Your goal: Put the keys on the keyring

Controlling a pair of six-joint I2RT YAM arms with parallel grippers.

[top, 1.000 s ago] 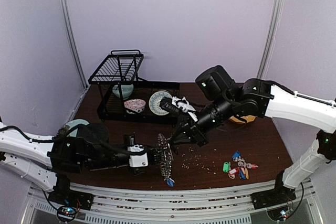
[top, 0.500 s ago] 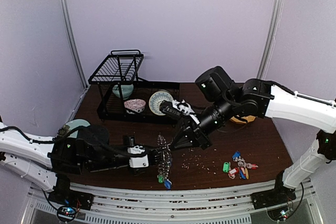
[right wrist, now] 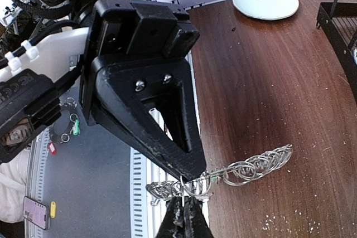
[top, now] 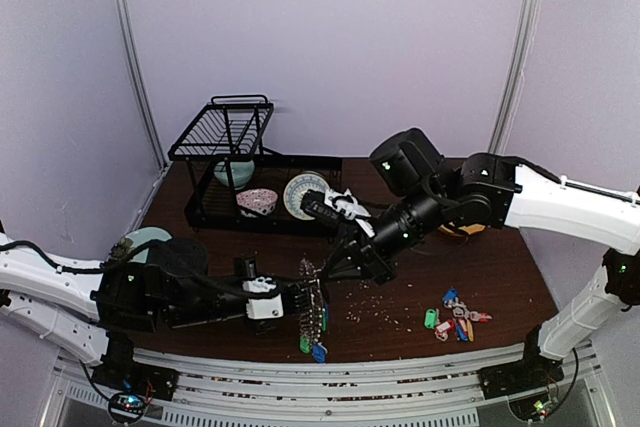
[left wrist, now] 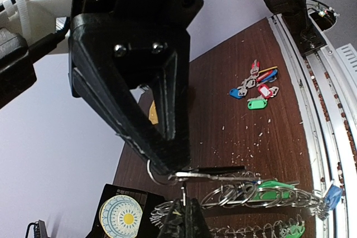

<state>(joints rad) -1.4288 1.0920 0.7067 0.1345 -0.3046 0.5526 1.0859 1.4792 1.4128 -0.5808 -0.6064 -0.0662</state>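
The keyring (top: 314, 307) stands on edge above the table's front, a dark ring hung with silver rings and green and blue tags. My left gripper (top: 300, 299) is shut on its left rim. In the left wrist view it runs edge-on (left wrist: 268, 193) from my shut left gripper (left wrist: 184, 202). My right gripper (top: 333, 267) sits at the keyring's top, shut on a small silver ring (right wrist: 183, 189) there; the right wrist view shows the thin wire between its fingertips (right wrist: 183, 202). The keys (top: 455, 319) lie in a bunch with small coloured tags on the table, right of both grippers.
A black dish rack (top: 235, 162) at the back left holds bowls and a yellow-patterned plate (top: 300, 194). A pale plate (top: 145, 239) lies at the far left. Crumbs (top: 375, 307) are scattered mid-table. A slotted rail (top: 330, 372) runs along the front edge.
My right gripper has edged left and down onto the keyring's top. The hanging tags have shifted, and a green one now shows below the ring beside the blue one.
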